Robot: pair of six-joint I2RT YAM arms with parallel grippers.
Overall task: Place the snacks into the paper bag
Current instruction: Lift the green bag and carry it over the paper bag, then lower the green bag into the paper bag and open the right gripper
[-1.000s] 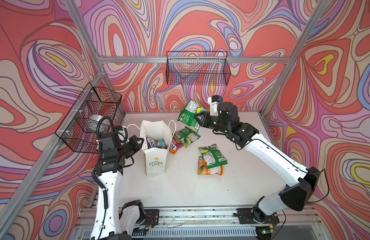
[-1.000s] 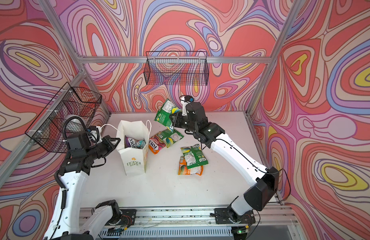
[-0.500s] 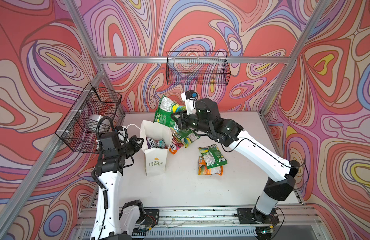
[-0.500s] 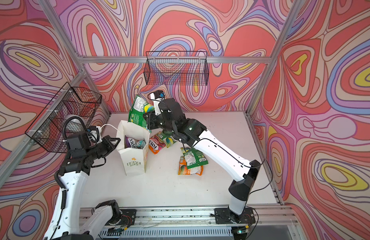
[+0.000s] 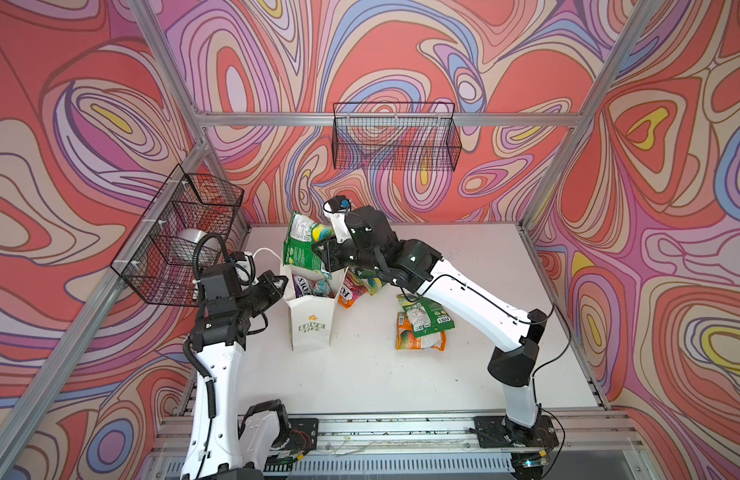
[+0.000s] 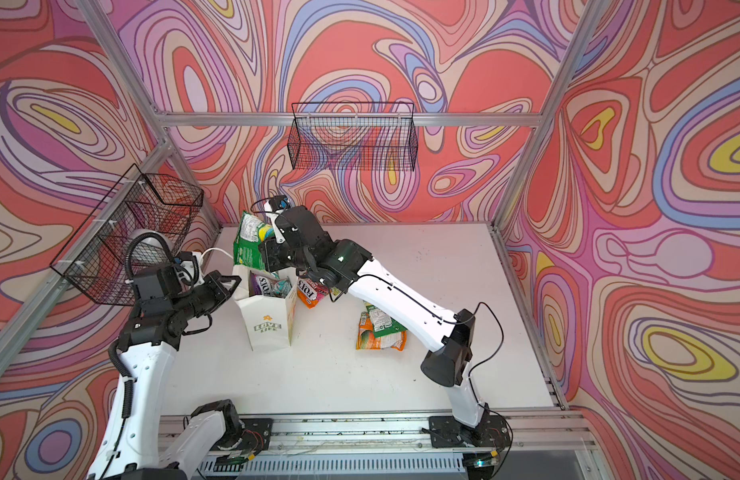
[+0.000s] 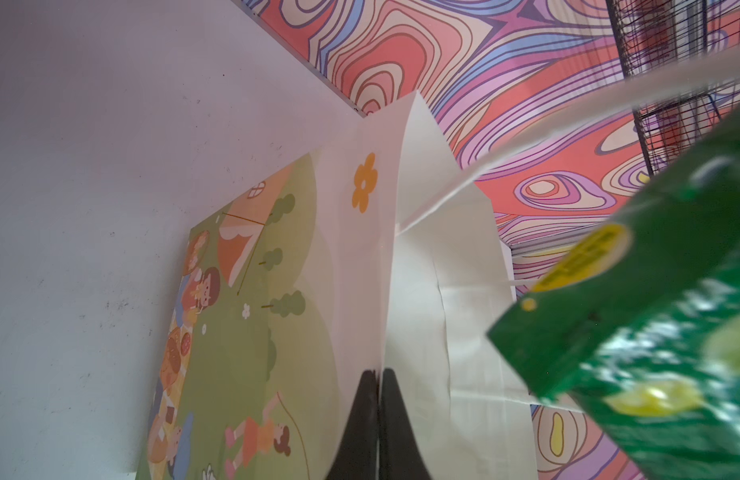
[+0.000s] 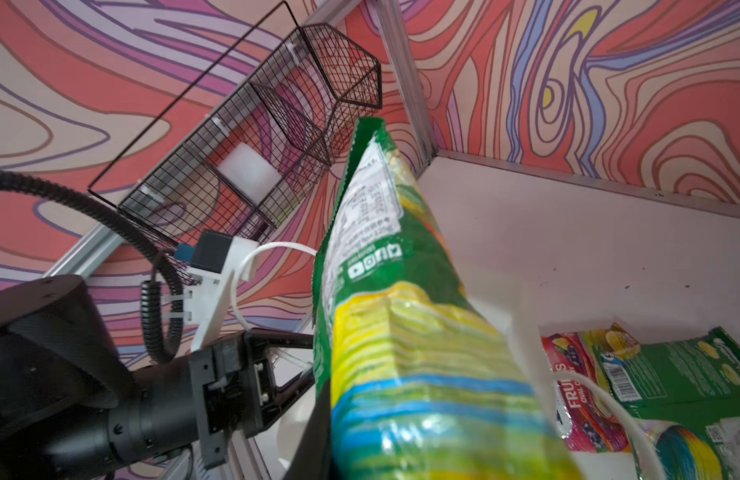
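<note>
Swirl-patterned walls [image 5: 401,50] close in a white tabletop [image 5: 360,374]; the black wire basket [image 5: 395,137] on the back wall plays no part.

Paper bag [image 5: 312,328] stands upright left of centre, mouth open. Both top views show a purple packet [image 5: 302,286] inside it, with something teal beside it. Left gripper [image 5: 282,285] is clenched on the bag's left rim. In the left wrist view its black fingers [image 7: 358,415] meet with the paper edge between them, so the mouth is held.

Right gripper [image 5: 323,255] reaches across the middle, clamped on a green packet [image 5: 302,249] at the packet's right-hand edge as the top views show it. Long axis near upright, slightly tilted. Its lower end sits just over the bag's far rim, apparently not yet inside. The mouth therefore lies directly below the gripper and a little toward the near side.

Judgement: the step in hand is dropping this packet. The coming move should be a short descent along the packet's own long axis, then release. Possible snag: a lower corner catching the far rim or the cord handle [image 5: 264,251].

Not yet bagged: an orange packet [image 5: 349,293] just beside the bag's right wall, apparently leaning on it, and a stacked pair [image 5: 424,320] well apart to the right. More lie under the right arm, partly hidden.
</note>
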